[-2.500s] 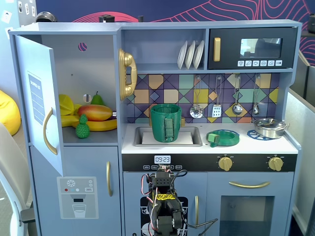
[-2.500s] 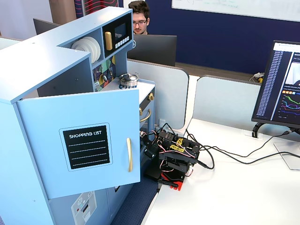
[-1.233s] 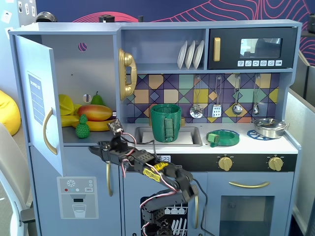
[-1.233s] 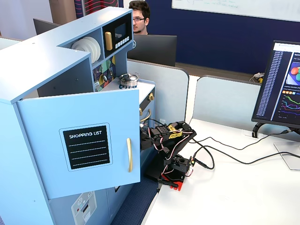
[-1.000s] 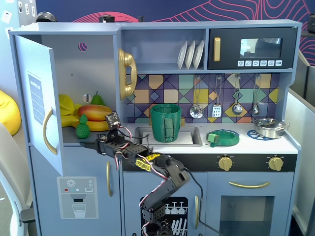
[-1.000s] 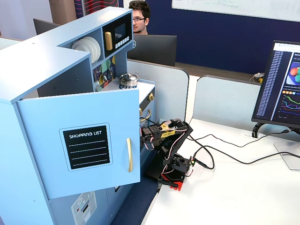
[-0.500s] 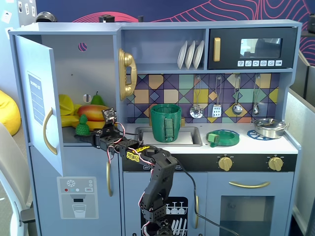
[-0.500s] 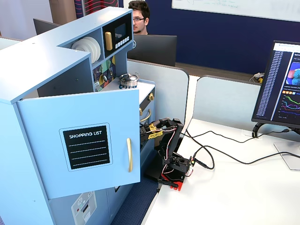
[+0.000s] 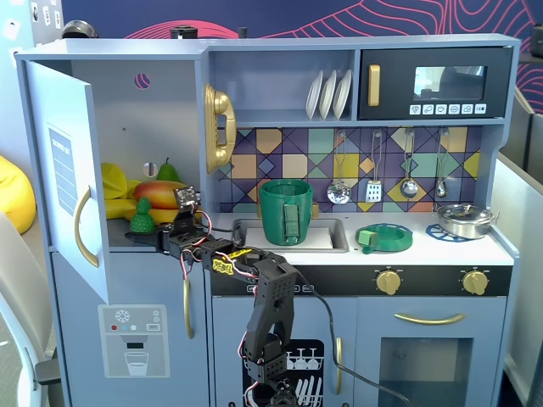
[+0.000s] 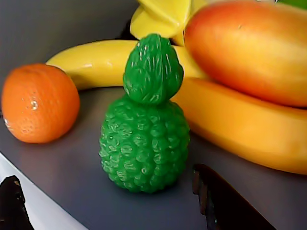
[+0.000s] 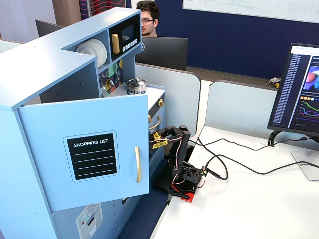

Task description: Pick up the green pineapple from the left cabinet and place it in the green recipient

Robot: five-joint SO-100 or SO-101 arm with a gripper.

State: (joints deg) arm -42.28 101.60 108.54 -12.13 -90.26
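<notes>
The left cabinet [image 9: 110, 144] stands with its door swung wide, and its shelf holds a mango [image 10: 249, 48], bananas [image 10: 240, 120], an orange [image 10: 39, 103] and the green pineapple [image 10: 145, 120], upright at the front. On the counter [image 9: 458, 248], the green recipient [image 9: 285, 212] sits in the sink. The claw [image 9: 167, 236] reaches toward the shelf, fingers spread either side of the pineapple, gripping nothing.

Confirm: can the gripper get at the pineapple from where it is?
Probably yes. The cabinet door is open, and the pineapple stands upright at the shelf's front edge. The gripper looks open, its fingers low on either side. Orange and bananas stand clear behind.
</notes>
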